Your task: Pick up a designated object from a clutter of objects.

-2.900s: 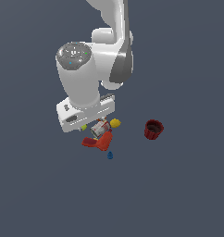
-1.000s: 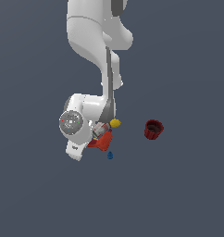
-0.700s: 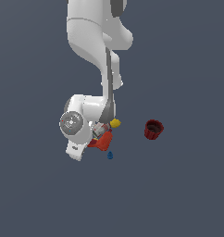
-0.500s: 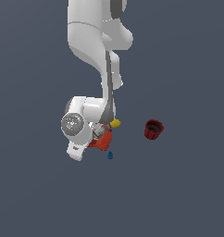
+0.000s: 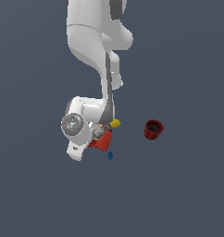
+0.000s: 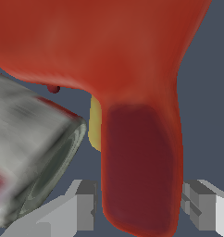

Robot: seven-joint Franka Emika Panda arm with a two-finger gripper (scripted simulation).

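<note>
I see the gripper [image 6: 139,208] straddling the stem of the glossy red L-shaped tool [image 5: 102,142], one finger on either side. The silver-and-red can [image 6: 30,148] lies just beside that stem. In the exterior view, the yellow lemon shape [image 5: 115,123] sits at the tool's one o'clock, the tiny blue drop [image 5: 110,155] near its five o'clock, and the dark red ribbed cup [image 5: 153,129] well apart at three o'clock.

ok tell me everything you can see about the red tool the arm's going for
The red tool is glossy and L-shaped: a broad rounded body narrowing into a darker stem that runs down between the gripper fingers. Contact can't be confirmed. A silver-and-red can lies close beside it, something yellow behind. In the exterior view it is only partly hidden under the wrist.
</note>
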